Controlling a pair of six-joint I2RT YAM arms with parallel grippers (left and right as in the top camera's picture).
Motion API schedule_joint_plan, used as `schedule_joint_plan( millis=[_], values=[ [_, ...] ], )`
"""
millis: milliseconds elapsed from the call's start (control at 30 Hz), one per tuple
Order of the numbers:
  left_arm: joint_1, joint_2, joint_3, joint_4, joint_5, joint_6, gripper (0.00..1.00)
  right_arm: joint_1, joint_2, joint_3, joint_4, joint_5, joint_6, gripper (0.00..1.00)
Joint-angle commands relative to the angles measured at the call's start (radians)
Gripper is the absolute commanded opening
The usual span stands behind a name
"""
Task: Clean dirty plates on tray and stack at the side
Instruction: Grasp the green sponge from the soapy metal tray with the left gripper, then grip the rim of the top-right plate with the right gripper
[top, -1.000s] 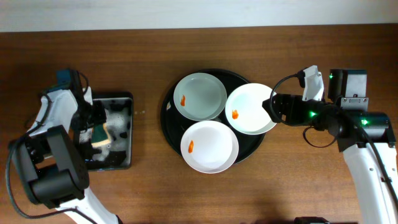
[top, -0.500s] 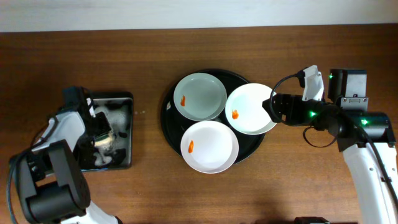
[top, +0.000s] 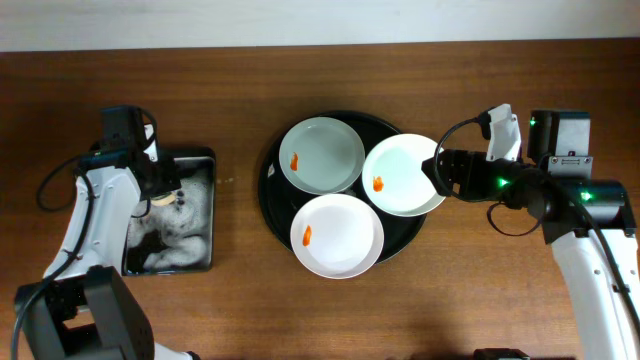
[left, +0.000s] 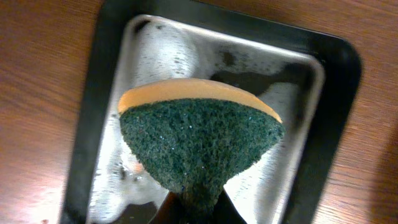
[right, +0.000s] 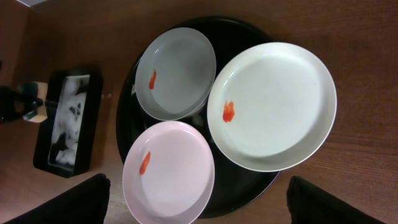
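Note:
Three white plates, each with an orange smear, lie on the round black tray (top: 275, 205): a pale green one (top: 325, 155) at the back, one (top: 408, 178) at the right overhanging the rim, one (top: 340, 238) at the front. My left gripper (top: 160, 192) is shut on a green and orange sponge (left: 199, 134), held above the soapy basin (left: 329, 81). My right gripper (top: 437, 175) is open at the right plate's edge, holding nothing; its fingers (right: 199, 208) show at the bottom of the right wrist view, on either side of the front plate (right: 171, 171).
The black rectangular basin (top: 205, 210) with foam stands at the left of the table. Bare wood lies between basin and tray and to the right of the tray.
My left gripper has lifted the sponge out of the basin's foam and moved toward the basin's back edge. The right arm and plates have not moved.

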Motion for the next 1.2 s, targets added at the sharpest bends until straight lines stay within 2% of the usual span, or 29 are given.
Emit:
schedule_joint_plan(
  millis=[0, 33, 100, 200, 233, 267, 300, 367, 433, 567, 667, 767, 867, 933, 1033, 1167],
  values=[
    [0.002, 0.017, 0.006, -0.005, -0.031, 0.017, 0.03, -0.008, -0.005, 0.010, -0.001, -0.015, 0.005, 0.92],
    [0.002, 0.013, 0.006, -0.009, 0.024, 0.047, 0.02, -0.008, -0.005, 0.010, -0.003, -0.030, 0.005, 0.92],
    [0.001, 0.012, 0.007, -0.018, 0.040, 0.047, 0.02, -0.008, -0.005, 0.010, -0.004, -0.032, 0.005, 0.92],
    [-0.027, 0.006, 0.125, -0.112, 0.248, 0.076, 0.00, -0.008, -0.005, 0.010, -0.002, -0.032, 0.005, 0.94],
    [-0.066, 0.007, 0.204, -0.164, 0.272, 0.076, 0.00, -0.008, -0.005, 0.010, 0.001, -0.033, 0.005, 0.95],
    [-0.159, 0.007, 0.317, -0.190, 0.272, 0.076, 0.00, -0.007, -0.001, 0.010, 0.005, -0.033, 0.005, 0.96],
    [-0.198, 0.007, 0.344, -0.184, 0.272, 0.076, 0.00, -0.007, 0.008, 0.010, 0.010, -0.032, 0.005, 0.93],
    [-0.333, 0.011, 0.366, -0.096, 0.272, 0.054, 0.00, -0.007, 0.051, 0.010, 0.038, -0.031, 0.016, 0.83],
    [-0.441, 0.063, 0.366, 0.002, 0.272, 0.009, 0.00, -0.003, 0.137, 0.010, 0.074, -0.032, 0.042, 0.78],
    [-0.576, 0.268, 0.366, 0.143, 0.272, -0.004, 0.00, 0.110, 0.283, 0.010, 0.218, 0.002, 0.050, 0.79],
    [-0.610, 0.376, 0.366, 0.169, 0.261, -0.053, 0.00, 0.227, 0.393, 0.032, 0.344, 0.135, 0.129, 0.64],
    [-0.605, 0.438, 0.366, 0.165, 0.214, -0.090, 0.00, 0.295, 0.602, 0.247, 0.326, 0.232, 0.101, 0.52],
    [-0.604, 0.462, 0.365, 0.126, 0.100, -0.169, 0.00, 0.293, 0.755, 0.324, 0.354, 0.239, 0.100, 0.52],
    [-0.588, 0.462, 0.365, 0.119, 0.084, -0.245, 0.00, 0.293, 0.839, 0.324, 0.390, 0.238, 0.078, 0.48],
    [-0.570, 0.464, 0.364, 0.119, 0.085, -0.246, 0.00, 0.299, 0.889, 0.323, 0.395, 0.235, 0.074, 0.45],
    [-0.570, 0.464, 0.363, 0.119, 0.085, -0.246, 0.00, 0.314, 0.925, 0.323, 0.412, 0.222, 0.056, 0.45]
  ],
)
